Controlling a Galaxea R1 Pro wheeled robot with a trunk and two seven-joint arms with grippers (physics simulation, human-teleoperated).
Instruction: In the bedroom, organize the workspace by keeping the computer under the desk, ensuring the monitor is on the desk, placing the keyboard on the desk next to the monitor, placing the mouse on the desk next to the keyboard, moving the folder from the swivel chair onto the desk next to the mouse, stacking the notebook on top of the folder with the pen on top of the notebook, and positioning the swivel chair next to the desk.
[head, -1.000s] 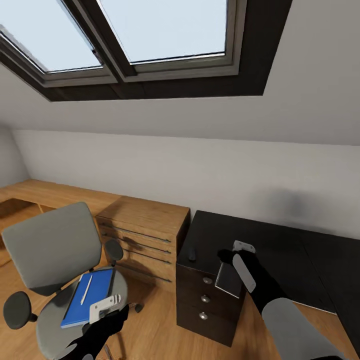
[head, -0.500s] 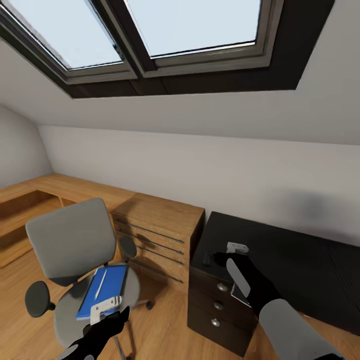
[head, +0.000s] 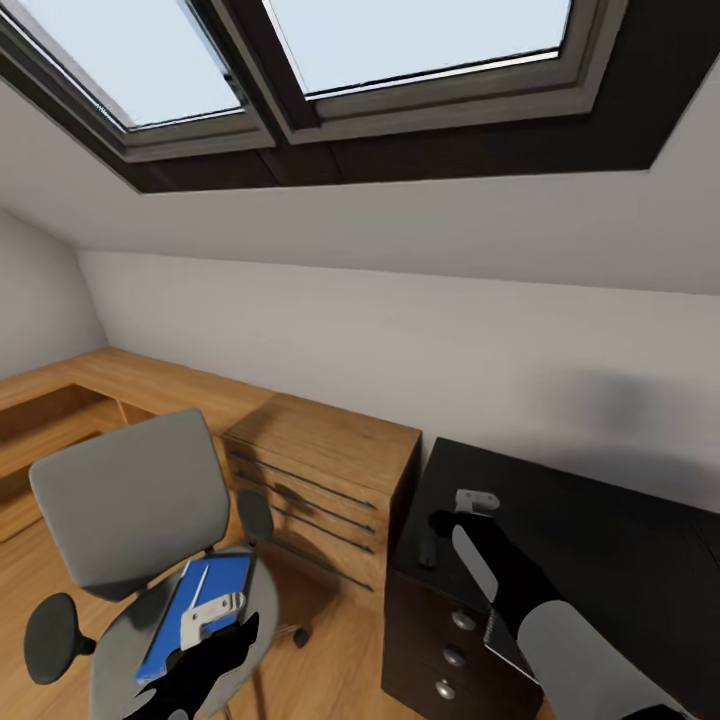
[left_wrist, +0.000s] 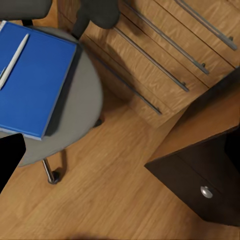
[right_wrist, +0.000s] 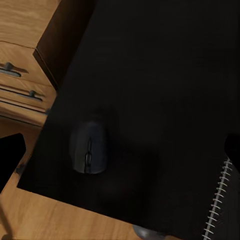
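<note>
The grey swivel chair (head: 130, 500) stands left of the desk. On its seat lies the blue folder (head: 225, 575) (left_wrist: 35, 80), and the white pen (head: 198, 590) (left_wrist: 12, 62) rests on the folder. My left gripper (head: 212, 622) hovers high above the floor beside the chair and holds nothing. My right gripper (head: 455, 520) is over the black desk (head: 600, 540) corner, close above the mouse (head: 428, 548) (right_wrist: 90, 150). The notebook (head: 503, 640) (right_wrist: 225, 210) lies on the desk, mostly behind my forearm, with its spiral edge showing.
A light wooden dresser (head: 330, 470) with bar handles stands between chair and desk. The desk's dark drawer unit (head: 450, 650) has round knobs. Sloped wall and skylights (head: 400, 50) rise above. Wood floor (left_wrist: 115, 190) lies open between chair and drawers.
The whole view has shifted as the camera moved, so chair and desk sit differently in the picture. The notebook now shows lower, mostly behind my right forearm. Both arms keep their poses.
</note>
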